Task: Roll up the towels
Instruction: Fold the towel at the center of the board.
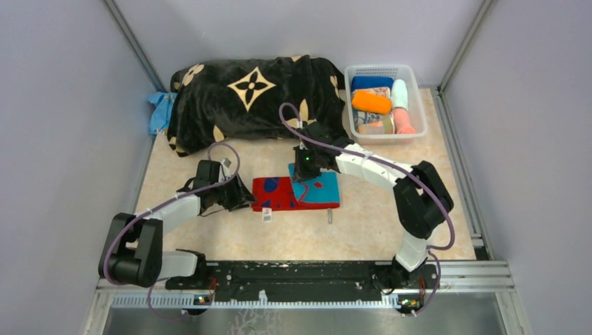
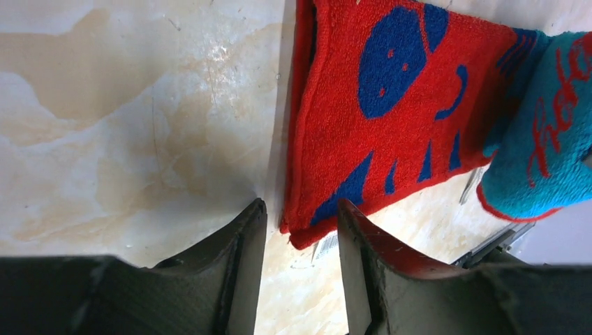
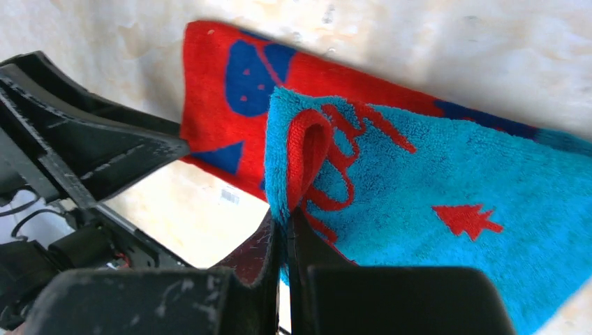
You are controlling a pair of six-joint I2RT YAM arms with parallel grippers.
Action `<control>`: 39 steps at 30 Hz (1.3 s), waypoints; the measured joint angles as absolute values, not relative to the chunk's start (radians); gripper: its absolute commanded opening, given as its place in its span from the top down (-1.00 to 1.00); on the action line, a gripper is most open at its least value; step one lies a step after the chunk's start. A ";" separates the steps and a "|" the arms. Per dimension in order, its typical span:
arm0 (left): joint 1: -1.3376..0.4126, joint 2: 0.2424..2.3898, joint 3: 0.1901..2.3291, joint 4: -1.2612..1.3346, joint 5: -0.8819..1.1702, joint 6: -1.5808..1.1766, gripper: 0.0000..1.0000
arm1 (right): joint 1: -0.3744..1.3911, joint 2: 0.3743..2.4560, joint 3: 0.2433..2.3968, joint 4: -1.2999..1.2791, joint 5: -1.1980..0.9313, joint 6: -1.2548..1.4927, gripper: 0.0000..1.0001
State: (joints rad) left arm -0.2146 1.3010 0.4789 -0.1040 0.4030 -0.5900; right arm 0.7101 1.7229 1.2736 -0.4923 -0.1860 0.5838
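On the beige marbled table (image 1: 363, 223), my right gripper (image 3: 285, 225) clamps the folded-over turquoise edge of the red-and-turquoise patterned terry towel (image 1: 297, 193), likely starting its roll; my left gripper (image 2: 300, 209) hovers, jaws apart, at the red corner to steady it.

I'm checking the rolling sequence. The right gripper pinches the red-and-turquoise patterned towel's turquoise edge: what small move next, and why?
Probably carry the right gripper a little way over the red half of the red-and-turquoise patterned towel to start the roll: it holds the turquoise edge curled over, and the open left gripper frames the red corner.
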 measured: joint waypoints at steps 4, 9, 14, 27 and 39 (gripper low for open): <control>-0.228 1.308 0.475 -0.088 0.385 -0.594 0.22 | 0.762 1.785 1.327 -0.470 -0.203 0.643 1.00; -0.236 1.307 0.465 -0.081 0.371 -0.599 0.36 | 0.794 1.832 1.375 -0.434 -0.211 0.699 1.00; -0.245 1.307 0.461 -0.075 0.363 -0.602 0.44 | 0.817 1.879 1.422 -0.421 -0.207 0.732 1.00; -0.263 1.307 0.456 -0.068 0.351 -0.605 0.46 | 0.849 1.991 1.431 -0.359 -0.215 0.791 0.39; -0.264 1.217 0.456 -0.155 0.239 -0.621 0.09 | 0.840 1.900 1.338 -0.208 -0.305 0.759 0.20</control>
